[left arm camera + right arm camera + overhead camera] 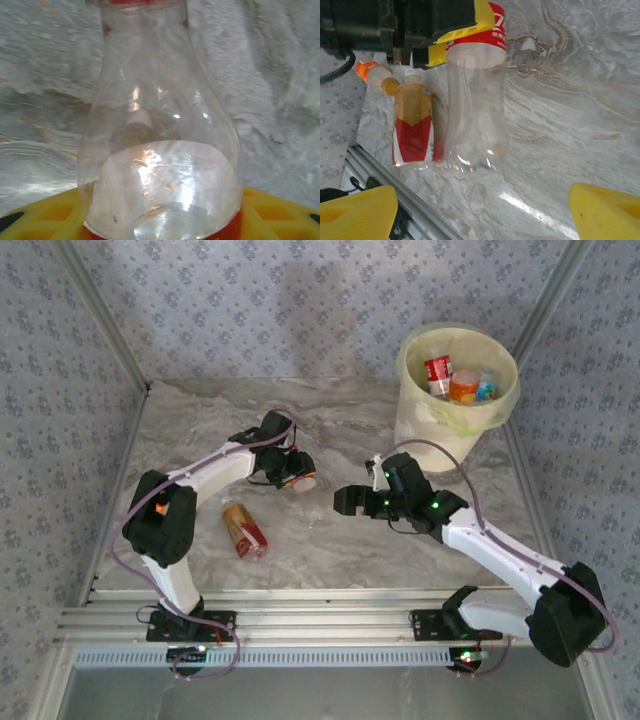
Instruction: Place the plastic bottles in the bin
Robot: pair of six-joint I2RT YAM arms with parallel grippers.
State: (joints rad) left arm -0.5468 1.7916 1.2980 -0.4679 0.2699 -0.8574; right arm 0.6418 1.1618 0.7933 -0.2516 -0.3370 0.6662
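Bin (412,430) holds three bottles (463,386), red-labelled and orange-capped among them.

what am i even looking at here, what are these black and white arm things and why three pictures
These are two robot arms bolted to the near edge of a marble-look table. The top picture comes from a fixed camera above and behind them; the other two come from cameras on each wrist.

The left gripper is shut on a clear bottle with a red label; its own wrist camera looks straight along that bottle. The right gripper is open and holds nothing; its yellow fingertips frame the right wrist view.

A brown bottle with a red label lies on the table. The bin, at the far right, already has a few bottles inside.
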